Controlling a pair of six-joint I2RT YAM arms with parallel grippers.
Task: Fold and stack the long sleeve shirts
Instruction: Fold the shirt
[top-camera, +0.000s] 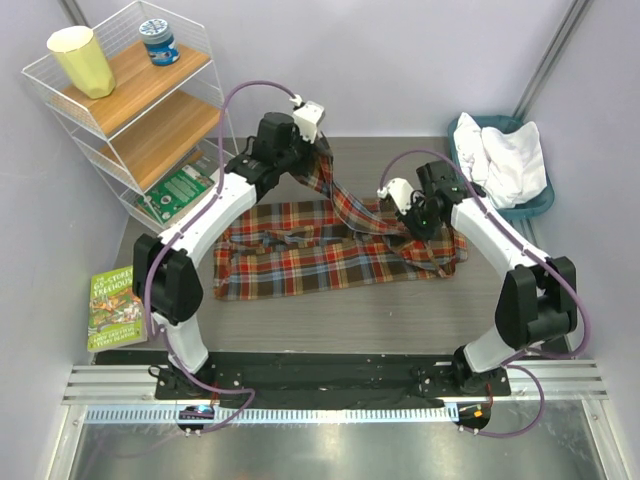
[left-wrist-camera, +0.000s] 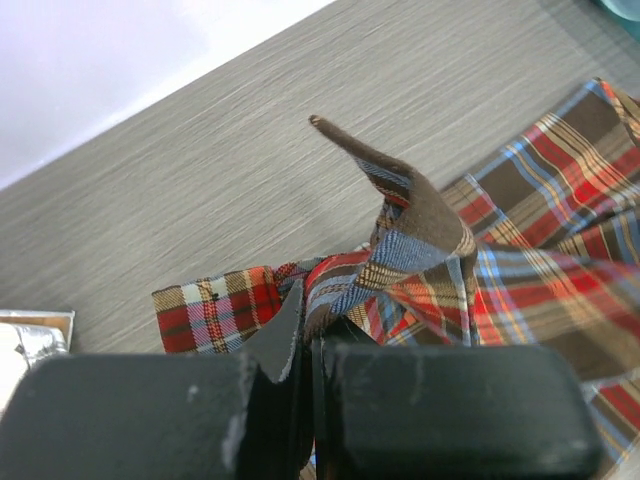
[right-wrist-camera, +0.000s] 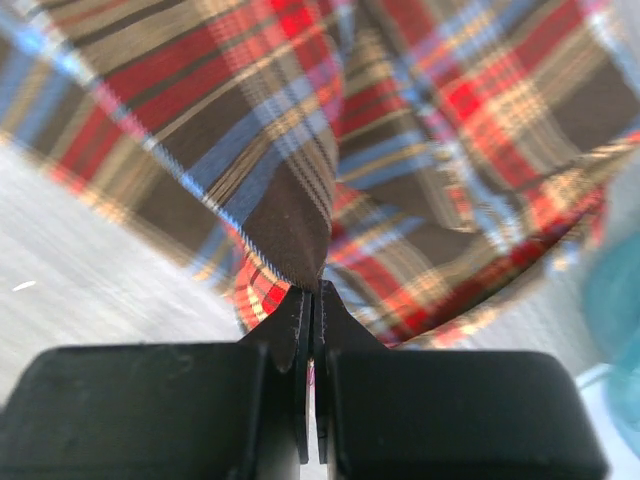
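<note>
The plaid long sleeve shirt (top-camera: 300, 255) lies spread across the middle of the grey table. One strip of it is lifted off the table and runs between my two grippers. My left gripper (top-camera: 321, 158) holds the far end of that strip high, and in the left wrist view it (left-wrist-camera: 308, 315) is shut on bunched plaid cloth (left-wrist-camera: 540, 260). My right gripper (top-camera: 413, 226) is low over the shirt's right end. In the right wrist view it (right-wrist-camera: 315, 290) is shut, with a brown plaid fold (right-wrist-camera: 290, 220) pinched at its very tips. The white long sleeve shirt (top-camera: 505, 160) sits crumpled in the teal basket (top-camera: 536, 205).
A wire shelf with wooden boards (top-camera: 130, 105) stands at the back left, holding a yellow cup (top-camera: 82, 60), a blue jar (top-camera: 158, 42) and a green book (top-camera: 175, 192). Another book (top-camera: 115, 305) lies at the left edge. The basket is at the back right.
</note>
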